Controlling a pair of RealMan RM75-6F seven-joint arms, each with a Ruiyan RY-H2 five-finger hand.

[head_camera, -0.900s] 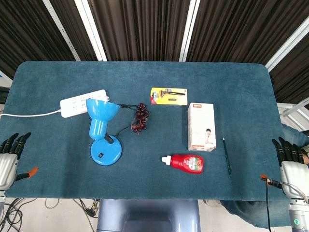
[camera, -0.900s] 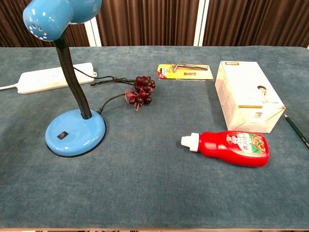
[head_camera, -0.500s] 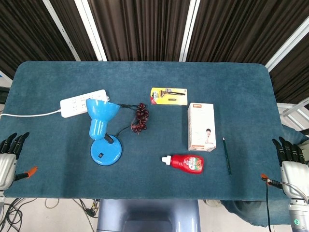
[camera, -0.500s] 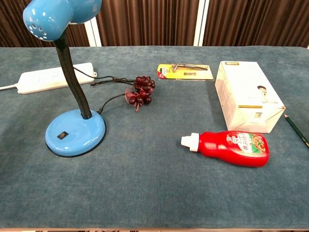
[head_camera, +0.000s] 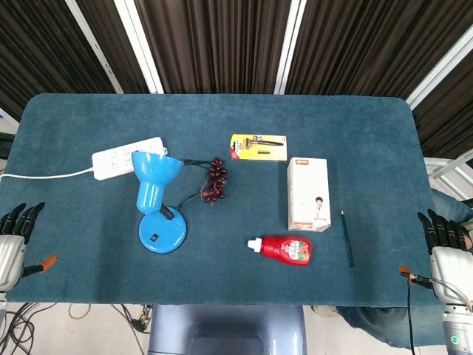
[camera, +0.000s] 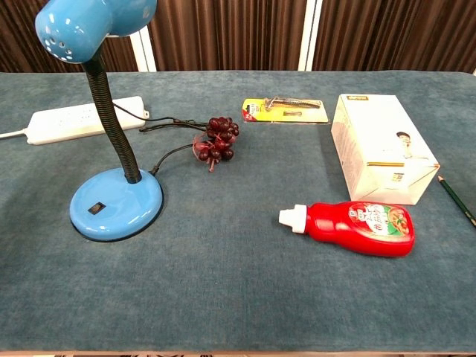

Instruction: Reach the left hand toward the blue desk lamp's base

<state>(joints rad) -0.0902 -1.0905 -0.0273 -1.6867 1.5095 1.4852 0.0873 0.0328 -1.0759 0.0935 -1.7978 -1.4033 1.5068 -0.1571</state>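
The blue desk lamp stands left of centre on the table, its round base (head_camera: 162, 233) (camera: 116, 204) flat on the cloth and its shade (head_camera: 153, 178) (camera: 93, 22) on a black flexible neck. My left hand (head_camera: 13, 248) shows at the far left edge of the head view, well left of the base, fingers straight and apart, holding nothing. At the far right edge my right hand (head_camera: 446, 248) lies the same way, empty. Neither hand appears in the chest view.
A white power strip (head_camera: 126, 157) lies behind the lamp, its cord running off the table's left edge, away from dark red grapes (head_camera: 216, 180). A razor pack (head_camera: 259, 146), a white box (head_camera: 308, 194), a red bottle (head_camera: 287, 250) and a pencil (head_camera: 346, 237) occupy the middle and right.
My left hand has slipped slightly lower and further left. Nothing else has moved.
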